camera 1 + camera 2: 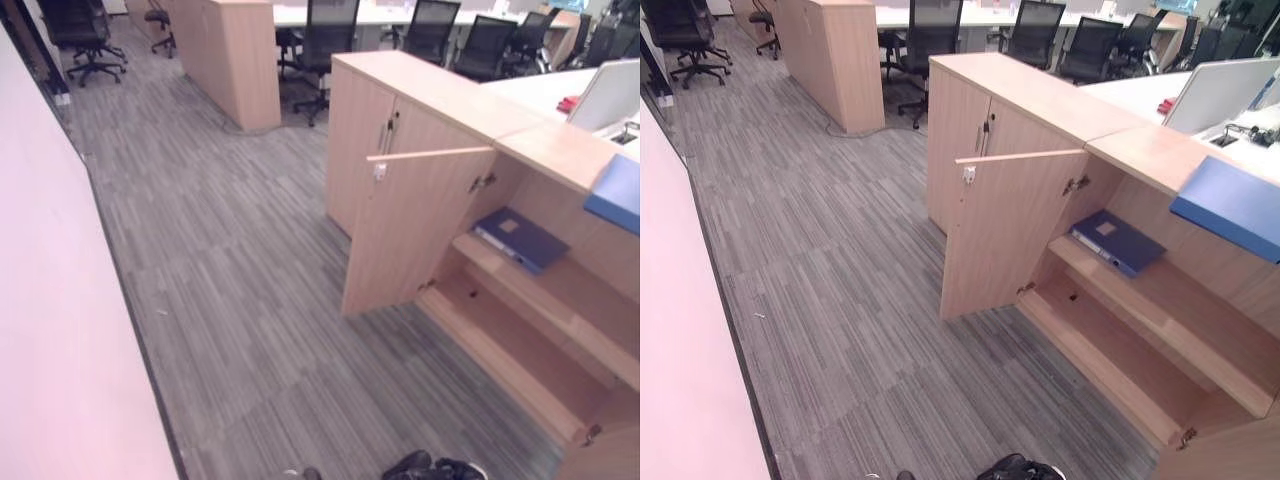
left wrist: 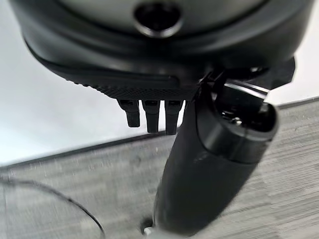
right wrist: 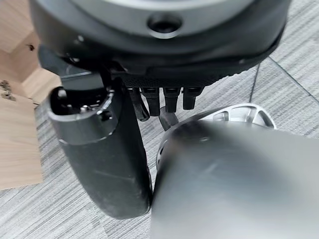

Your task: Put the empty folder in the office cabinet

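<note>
1. The office cabinet [image 1: 1020, 110] stands at about 2 o'clock in the head views, with one door [image 1: 1005, 225] swung wide open toward the carpeted floor [image 1: 840, 300].
2. A dark blue folder [image 1: 1118, 241] lies flat on the upper shelf [image 1: 1180, 315] inside, near the hinge side. The lower shelf [image 1: 1110, 355] holds nothing visible.
3. A second, lighter blue folder [image 1: 1230, 205] rests on the cabinet top [image 1: 1140, 150] at about 3 o'clock, its edge overhanging the open compartment.
4. The left hand [image 2: 149, 112] hangs beside the robot over the floor, fingers relaxed and straight, holding nothing.
5. The right hand [image 3: 164, 102] hangs likewise, fingers slack and free, with a corner of the cabinet at its edge.
6. Judgement: one folder appears already shelved, and whether it is the empty one cannot be told.
7. If the light blue folder is the target, the next move calls for stepping closer, raising the right hand toward 3 o'clock and gripping that overhanging edge.
</note>
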Motion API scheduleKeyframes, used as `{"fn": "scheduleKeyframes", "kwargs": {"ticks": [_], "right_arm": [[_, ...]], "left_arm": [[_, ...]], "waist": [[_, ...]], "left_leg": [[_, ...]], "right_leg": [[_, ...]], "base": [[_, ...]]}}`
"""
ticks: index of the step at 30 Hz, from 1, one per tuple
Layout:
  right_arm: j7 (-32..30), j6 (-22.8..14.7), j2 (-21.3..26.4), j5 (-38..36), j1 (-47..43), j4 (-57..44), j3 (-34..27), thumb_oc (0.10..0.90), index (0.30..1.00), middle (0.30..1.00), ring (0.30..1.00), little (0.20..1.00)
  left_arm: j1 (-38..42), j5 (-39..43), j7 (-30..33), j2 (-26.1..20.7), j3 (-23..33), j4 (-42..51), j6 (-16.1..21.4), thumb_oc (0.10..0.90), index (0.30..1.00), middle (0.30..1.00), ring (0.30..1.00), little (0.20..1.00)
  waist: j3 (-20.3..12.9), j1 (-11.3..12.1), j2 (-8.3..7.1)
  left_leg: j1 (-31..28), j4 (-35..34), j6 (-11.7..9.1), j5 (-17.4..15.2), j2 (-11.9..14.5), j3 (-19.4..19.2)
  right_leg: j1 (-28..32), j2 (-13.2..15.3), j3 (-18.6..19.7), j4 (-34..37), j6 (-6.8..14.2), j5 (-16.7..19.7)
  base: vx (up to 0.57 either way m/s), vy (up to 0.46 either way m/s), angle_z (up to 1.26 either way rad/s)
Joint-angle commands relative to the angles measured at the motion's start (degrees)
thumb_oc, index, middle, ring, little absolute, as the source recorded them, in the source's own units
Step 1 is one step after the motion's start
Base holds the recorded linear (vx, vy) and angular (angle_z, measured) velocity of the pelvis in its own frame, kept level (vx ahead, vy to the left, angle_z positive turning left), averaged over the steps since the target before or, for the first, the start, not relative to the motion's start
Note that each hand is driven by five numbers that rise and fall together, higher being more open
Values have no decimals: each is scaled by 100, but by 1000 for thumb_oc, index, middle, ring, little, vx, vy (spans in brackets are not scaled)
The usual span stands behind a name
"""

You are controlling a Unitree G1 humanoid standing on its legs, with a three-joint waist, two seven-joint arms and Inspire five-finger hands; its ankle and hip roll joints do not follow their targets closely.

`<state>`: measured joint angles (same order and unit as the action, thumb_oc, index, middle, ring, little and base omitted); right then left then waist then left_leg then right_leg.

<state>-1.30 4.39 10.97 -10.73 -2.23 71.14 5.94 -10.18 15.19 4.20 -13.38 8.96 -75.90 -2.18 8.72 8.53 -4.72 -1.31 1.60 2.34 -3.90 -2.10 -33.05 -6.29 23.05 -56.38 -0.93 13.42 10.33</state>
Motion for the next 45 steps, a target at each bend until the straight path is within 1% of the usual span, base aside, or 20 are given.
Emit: {"fn": "scheduleKeyframes", "kwargs": {"ticks": [1, 4, 5, 11, 14, 15, 17, 18, 19, 20, 21, 22, 23, 24, 25, 26, 30, 33, 40, 45], "right_arm": [[-136, 108, 154, -8, 140, 619, -68, 800, 900, 900, 900, 900], [-151, 93, 178, -75, 191, 645, -121, 800, 900, 900, 900, 900], [-191, 63, 233, -175, 177, 624, -186, 800, 900, 900, 900, 900], [-295, -23, 343, -375, 76, 524, -284, 800, 900, 900, 900, 900], [-393, -110, 399, -473, 12, 481, -262, 800, 900, 900, 900, 900], [-394, -110, 400, -473, 14, 481, -263, 800, 900, 900, 900, 900], [-396, -155, 386, -443, -26, 436, -94, 800, 900, 900, 900, 900], [-425, -159, 434, -428, -60, 416, -71, 800, 900, 900, 900, 900], [-416, -126, 509, -420, -132, 412, -10, 800, 900, 900, 900, 900], [-415, -126, 502, -421, -137, 415, -15, 800, 900, 900, 900, 900], [-402, -128, 553, -414, -187, 403, 17, 800, 900, 900, 900, 900], [-401, -127, 551, -414, -184, 403, 16, 800, 900, 900, 900, 900], [-374, -133, 624, -356, -229, 357, 52, 800, 900, 900, 900, 900], [-372, -132, 624, -355, -227, 356, 50, 800, 900, 900, 900, 900], [-344, -134, 638, -281, -227, 345, 96, 800, 900, 900, 900, 900], [-343, -133, 639, -279, -225, 344, 95, 800, 900, 900, 900, 900], [-322, -168, 689, -105, -276, 307, 172, 800, 900, 900, 900, 900], [-319, -167, 732, -9, -293, 329, 172, 800, 900, 900, 900, 900], [-232, -110, 673, 131, -43, 432, 22, 800, 900, 900, 900, 900], [-172, -92, 530, 210, -12, 376, 30, 800, 900, 900, 900, 900]], "left_arm": [[166, -150, 119, -193, -252, -305, -13, 800, 900, 900, 900, 900], [225, -106, 119, -142, -331, -257, -7, 800, 900, 900, 900, 900], [353, -101, 128, -91, -495, -178, 12, 800, 900, 900, 900, 900], [747, -12, 191, -36, -851, 185, 90, 800, 900, 900, 900, 900], [848, 94, 312, -46, -1035, 648, 190, 800, 900, 900, 900, 900], [847, 95, 313, -45, -1037, 650, 188, 800, 900, 900, 900, 900], [787, 95, 366, -122, -1187, 1203, 260, 800, 900, 900, 900, 900], [766, 113, 372, -141, -1248, 1416, 284, 800, 900, 900, 900, 900], [706, 139, 365, -196, -1353, 1830, 299, 800, 900, 900, 900, 900], [701, 140, 368, -206, -1355, 1847, 288, 800, 900, 900, 900, 900], [598, 182, 320, -265, -1419, 2375, 317, 800, 900, 900, 900, 900], [582, 182, 321, -270, -1420, 2400, 302, 800, 900, 900, 900, 900], [407, 167, 267, -401, -1420, 3145, 321, 800, 900, 900, 900, 900], [396, 166, 268, -404, -1419, 3163, 309, 800, 900, 900, 900, 900], [278, 96, 241, -435, -1393, 3479, 313, 800, 900, 900, 900, 900], [271, 94, 241, -435, -1393, 3491, 306, 800, 900, 900, 900, 900], [149, 132, 238, -372, -1313, 3852, 374, 800, 900, 900, 900, 900], [119, 130, 231, -336, -1311, 4043, 415, 800, 900, 900, 900, 900], [-93, -67, 86, -350, -1374, 4319, 340, 800, 900, 900, 900, 900], [-115, -204, 48, -447, -1368, 4391, 342, 800, 900, 900, 900, 900]], "waist": [[31, -41, -97], [-19, -192, -36], [-24, -383, 33], [-1, -697, 160], [-30, -710, 286], [-31, -702, 292], [-15, -581, 224], [26, -514, 165], [169, -335, -10], [171, -331, -5], [281, -237, -104], [279, -226, -106], [388, -49, -116], [385, -46, -126], [418, 88, -64], [415, 84, -71], [476, 371, 135], [486, 435, 265], [130, 388, 322], [-108, 288, 192]], "left_leg": [[-686, -659, -640, 214, 555, 157], [-758, -652, -719, 225, 745, 159], [-828, -657, -827, 273, 950, 142], [-896, -651, -1134, 428, 1502, -3], [-1014, -235, -1552, 1366, 2103, -203], [-1015, -229, -1560, 1367, 2117, -208], [-805, 1139, -1649, 2077, 2645, -131], [-636, 1564, -1585, 2211, 2675, 100], [-62, 2274, -1338, 1750, 2678, 495], [-21, 2350, -1325, 1701, 2707, 510], [386, 2390, -1199, 1282, 2676, 665], [379, 2395, -1191, 1271, 2676, 651], [879, 1779, -1169, 1092, 2379, 900], [866, 1750, -1154, 1103, 2361, 881], [1109, 1033, -1187, 1208, 2040, 1224], [1093, 987, -1175, 1235, 2018, 1213], [1386, -491, -1252, 1867, 1513, 2092], [1618, -660, -1349, 1916, 1387, 2429], [1243, -660, -1282, 1919, 1372, 2369], [937, -660, -918, 1526, 982, 2107]], "right_leg": [[571, -129, -146, 475, 54, 669], [516, -125, -111, 258, 17, 595], [426, -45, -77, -103, -38, 458], [44, 94, -68, -1047, -237, -55], [46, -415, 52, -1120, -652, -655], [47, -432, 54, -1110, -659, -659], [421, -1303, 474, -531, -1150, -1204], [565, -1491, 659, -352, -1260, -1362], [807, -1733, 928, -51, -1424, -1514], [802, -1747, 927, -40, -1434, -1512], [946, -1822, 1192, 20, -1404, -1538], [946, -1821, 1202, 23, -1402, -1532], [1067, -1820, 1555, 48, -1360, -1540], [1063, -1807, 1555, 52, -1359, -1532], [1158, -1849, 1741, 56, -1336, -1564], [1156, -1837, 1735, 60, -1334, -1556], [1412, -1931, 2066, -57, -1268, -1692], [1557, -1952, 2337, -157, -1251, -1805], [1999, -1851, 2650, 89, -1078, -1846], [2015, -1385, 2761, 124, -774, -1724]], "base": [[384, -198, -10], [250, -144, -11], [269, -148, -11], [224, -201, -4], [207, -313, -27], [210, -373, -57], [259, -489, -88], [188, -490, -200], [104, -310, -210], [77, -231, -228], [33, -25, -141], [106, 44, -174], [63, 84, -111], [132, 162, -126], [66, 90, -78], [119, 143, -76], [159, 139, -62], [181, 155, -50], [223, 197, -44], [219, 286, -27]]}}
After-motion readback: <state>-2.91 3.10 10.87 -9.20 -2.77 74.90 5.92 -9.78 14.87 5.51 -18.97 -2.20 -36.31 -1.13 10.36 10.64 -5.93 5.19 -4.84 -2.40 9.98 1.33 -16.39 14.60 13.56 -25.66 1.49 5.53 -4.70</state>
